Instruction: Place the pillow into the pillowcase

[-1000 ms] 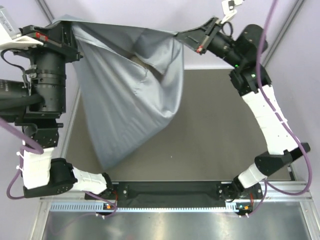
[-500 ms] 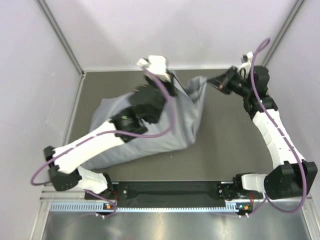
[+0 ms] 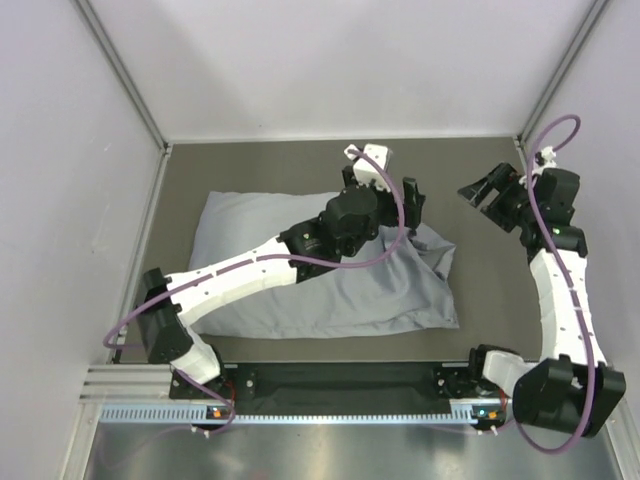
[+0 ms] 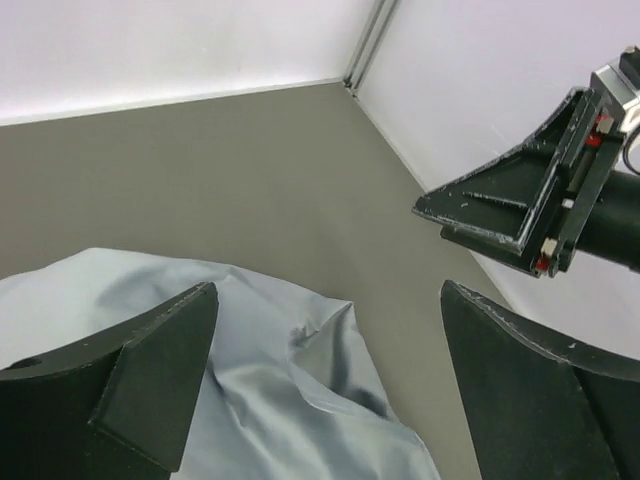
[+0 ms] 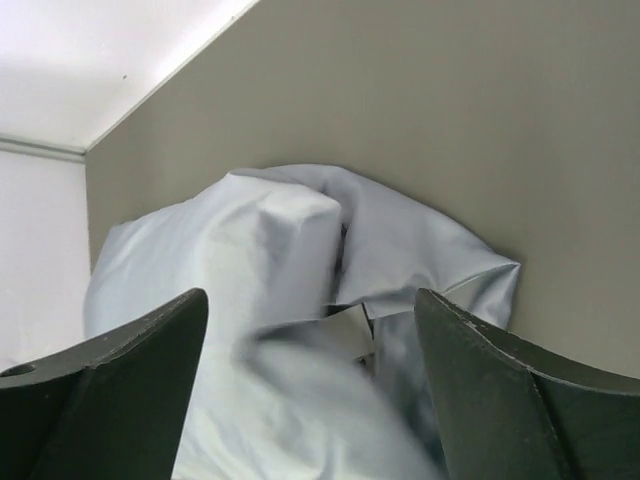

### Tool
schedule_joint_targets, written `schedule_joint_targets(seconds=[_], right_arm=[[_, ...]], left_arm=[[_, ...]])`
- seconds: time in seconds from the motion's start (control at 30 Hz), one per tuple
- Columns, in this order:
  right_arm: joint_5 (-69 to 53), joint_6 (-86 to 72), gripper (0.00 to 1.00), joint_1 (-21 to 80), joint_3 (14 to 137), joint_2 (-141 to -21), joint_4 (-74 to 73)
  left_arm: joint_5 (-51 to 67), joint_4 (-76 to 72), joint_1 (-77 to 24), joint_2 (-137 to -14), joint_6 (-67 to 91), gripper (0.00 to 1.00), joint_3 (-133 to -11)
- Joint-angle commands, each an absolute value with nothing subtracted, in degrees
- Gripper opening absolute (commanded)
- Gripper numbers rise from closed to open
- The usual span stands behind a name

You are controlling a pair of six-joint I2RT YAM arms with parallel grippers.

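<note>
while the left hand (image 4: pixel 328 300) and right hand (image 5: pixel 310 300) gape empty, the grey-blue pillowcase (image 3: pixel 370 290) lies plump and wrinkled

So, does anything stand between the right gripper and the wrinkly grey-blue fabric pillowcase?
Nothing visible does. The open right gripper hangs to the right of the wrinkly grey-blue fabric pillowcase, with only bare dark table between them.

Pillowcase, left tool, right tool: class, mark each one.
pillowcase (image 3: pixel 350 300), top view, its smooth near side
left tool (image 4: pixel 328 300), left wrist view, between its fingertips
right tool (image 3: pixel 478 186), top view, between its fingertips
</note>
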State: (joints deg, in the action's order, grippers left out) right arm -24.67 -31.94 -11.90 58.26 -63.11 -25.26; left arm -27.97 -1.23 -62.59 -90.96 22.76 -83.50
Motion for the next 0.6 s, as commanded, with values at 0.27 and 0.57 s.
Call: schedule_joint_targets(seconds=[0.27, 0.57], right_arm=[[-28.98, -27.95, 0.90, -11.87, 57.93, -51.42, -28.13], [-29.18, -23.55, 0.99, -11.78, 55.29, -36.66, -28.04]], left_arm=[[-33.56, 28.90, -61.88, -76.22, 30.75, 0.98, -86.06], [-38.14, 34.61, -61.87, -40.28, 33.92, 0.98, -62.32]])
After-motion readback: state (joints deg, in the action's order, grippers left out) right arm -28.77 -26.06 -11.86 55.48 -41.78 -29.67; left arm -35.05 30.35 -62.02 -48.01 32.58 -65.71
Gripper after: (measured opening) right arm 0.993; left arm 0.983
